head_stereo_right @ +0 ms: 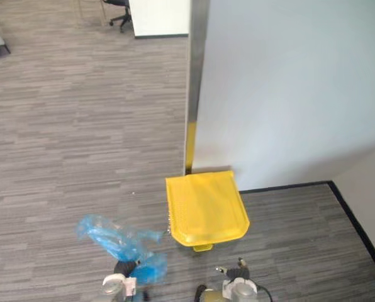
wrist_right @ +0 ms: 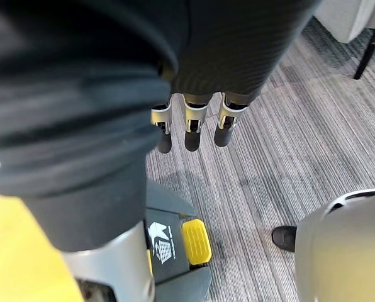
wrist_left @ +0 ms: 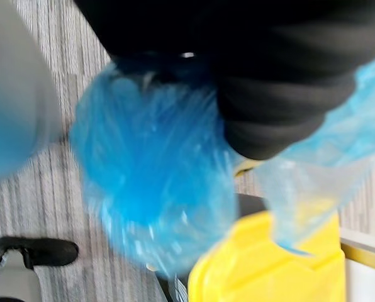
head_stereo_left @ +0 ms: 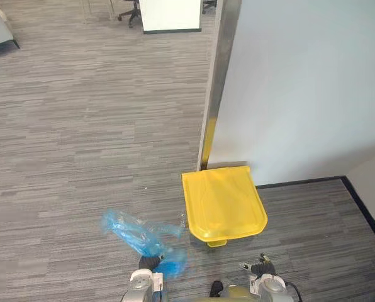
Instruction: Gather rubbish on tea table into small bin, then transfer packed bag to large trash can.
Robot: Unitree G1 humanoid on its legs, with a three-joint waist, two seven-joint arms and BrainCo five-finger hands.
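Grey carpet floor (head_stereo_left: 80,138), blue bag (head_stereo_left: 140,234) at left hand (head_stereo_left: 151,262), grip hidden so cannot tell, 8 o'clock of yellow-lidded bin (head_stereo_left: 224,202); right hand (wrist_right: 192,126) fingers (wrist_right: 227,123) straight, empty; the closed lid would likely block the drop.

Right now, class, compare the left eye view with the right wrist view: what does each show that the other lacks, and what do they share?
Left eye view's own: the crumpled blue plastic bag at the left hand, and the white wall. Right wrist view's own: the white logo on the grey bin base. Shared: the yellow plastic bin lid, the grey striped carpet, and the right hand, fingers straight and empty.
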